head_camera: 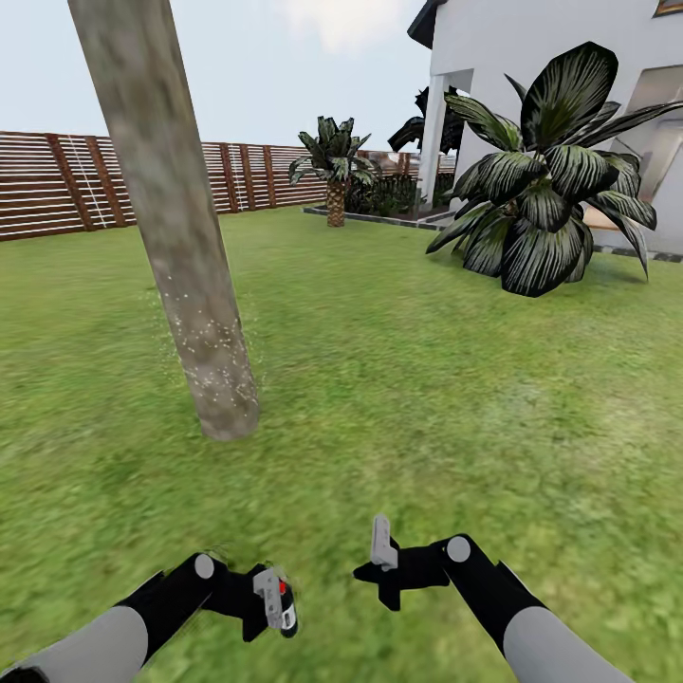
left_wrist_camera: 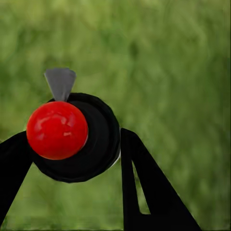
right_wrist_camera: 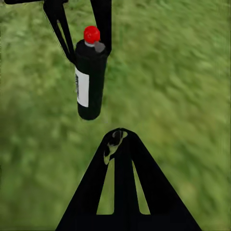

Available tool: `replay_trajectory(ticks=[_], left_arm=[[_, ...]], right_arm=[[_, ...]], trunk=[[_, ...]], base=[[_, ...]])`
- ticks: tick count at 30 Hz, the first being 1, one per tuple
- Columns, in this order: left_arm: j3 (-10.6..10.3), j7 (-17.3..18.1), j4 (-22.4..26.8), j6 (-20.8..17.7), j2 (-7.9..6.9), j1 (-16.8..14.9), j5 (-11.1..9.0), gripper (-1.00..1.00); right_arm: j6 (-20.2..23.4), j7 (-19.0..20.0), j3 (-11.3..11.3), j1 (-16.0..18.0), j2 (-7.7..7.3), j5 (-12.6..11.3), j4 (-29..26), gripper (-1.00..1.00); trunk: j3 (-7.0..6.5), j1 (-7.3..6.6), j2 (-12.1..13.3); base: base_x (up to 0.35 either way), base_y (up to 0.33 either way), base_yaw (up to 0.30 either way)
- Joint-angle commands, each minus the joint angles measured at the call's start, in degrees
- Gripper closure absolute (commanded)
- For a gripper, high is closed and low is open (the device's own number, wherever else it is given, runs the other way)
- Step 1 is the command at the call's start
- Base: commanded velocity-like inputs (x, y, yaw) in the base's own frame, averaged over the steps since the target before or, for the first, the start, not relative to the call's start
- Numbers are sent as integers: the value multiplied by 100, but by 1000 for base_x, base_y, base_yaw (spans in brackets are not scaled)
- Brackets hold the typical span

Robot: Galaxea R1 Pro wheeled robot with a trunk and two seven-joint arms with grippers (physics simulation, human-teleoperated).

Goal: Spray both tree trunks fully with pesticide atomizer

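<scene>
The atomizer (head_camera: 280, 600) is clamped between the fingers of the left gripper (head_camera: 268, 604), low over the lawn (head_camera: 427, 398), its red cap (left_wrist_camera: 57, 130) turned toward the wrist camera. The right gripper (head_camera: 381, 560) is held beside it with fingers pressed together on nothing. Ahead to the left, the trunk (head_camera: 180, 237) is speckled with pesticide (head_camera: 204, 341) near its base only, so more spraying higher up is judged necessary.

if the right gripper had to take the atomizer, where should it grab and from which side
Probably the bare lower body of the pesticide atomizer, below the left gripper clamped near its neck. The bottle hangs upright over grass, so come in level from the side and close across its round body.
</scene>
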State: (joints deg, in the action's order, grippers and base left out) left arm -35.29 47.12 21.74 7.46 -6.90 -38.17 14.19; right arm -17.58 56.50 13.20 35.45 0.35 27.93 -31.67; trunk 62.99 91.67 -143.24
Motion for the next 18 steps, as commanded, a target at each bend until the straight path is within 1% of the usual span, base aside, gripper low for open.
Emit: replay_trajectory(ticks=[1,4,5,6,7,8,9,10,11,12,13,14,15,16,17,18], left_arm=[[13,-4,-121,96,-142,3,-42,100],[13,-29,-489,188,-572,10,-92,100],[22,-72,-734,193,-692,14,-293,100],[38,-185,-886,194,-730,17,-483,100],[58,-381,-1021,196,-761,19,-686,100],[66,-671,-1155,201,-787,26,-905,100],[89,-1043,-1238,194,-799,113,-1100,100],[181,-1565,-1266,189,-803,190,-1497,100],[274,-2073,-1277,195,-802,241,-2009,100],[320,-2536,-1263,200,-785,329,-2432,100],[337,-2865,-1249,202,-755,372,-2660,100],[346,-3239,-1246,207,-727,404,-2841,100],[353,-3613,-1259,242,-629,444,-3013,100],[367,-4069,-1270,399,-461,556,-3207,100],[372,-4310,-1270,537,-383,642,-3311,100],[378,-4798,-1269,884,-289,843,-3524,100]], right_arm=[[-3,-4,3,3,0,1,13,100],[-10,-20,7,-2,-12,3,41,100],[-14,-23,7,-3,-27,4,44,100],[-16,-26,3,-3,-44,3,45,100],[-17,-29,1,-3,-62,2,55,100],[-17,-32,-1,-3,-77,0,111,-100],[-17,-35,-16,-3,-85,-10,303,-100],[-19,-42,-24,-3,-91,-14,519,-100],[-25,-152,-32,-3,-96,-16,736,-100],[-29,-500,-33,-3,-128,-23,894,-100],[-28,-850,-37,-5,-191,-32,997,-100],[-27,-1180,-60,-8,-252,-41,1167,-100],[-32,-1371,-112,-14,-284,-46,1431,-100],[-51,-1510,-213,-18,-315,-53,1772,-100],[-84,-1597,-307,-21,-358,-55,1918,-100],[-269,-1950,-667,-29,-503,-63,2115,-100]], trunk=[[0,0,0],[0,0,0],[0,0,0],[0,0,0],[0,0,0],[0,0,0],[0,0,0],[0,0,0],[0,0,0],[0,0,0],[0,0,0],[0,0,0],[0,0,0],[0,0,0],[0,0,0],[0,0,0]], base=[[0,0,0],[0,0,0],[0,0,0],[0,0,0],[0,0,0],[0,0,0],[0,0,0],[0,0,0],[0,0,0],[0,0,0],[0,0,0],[0,0,0],[0,0,0],[0,0,0],[0,0,0],[0,0,0]])
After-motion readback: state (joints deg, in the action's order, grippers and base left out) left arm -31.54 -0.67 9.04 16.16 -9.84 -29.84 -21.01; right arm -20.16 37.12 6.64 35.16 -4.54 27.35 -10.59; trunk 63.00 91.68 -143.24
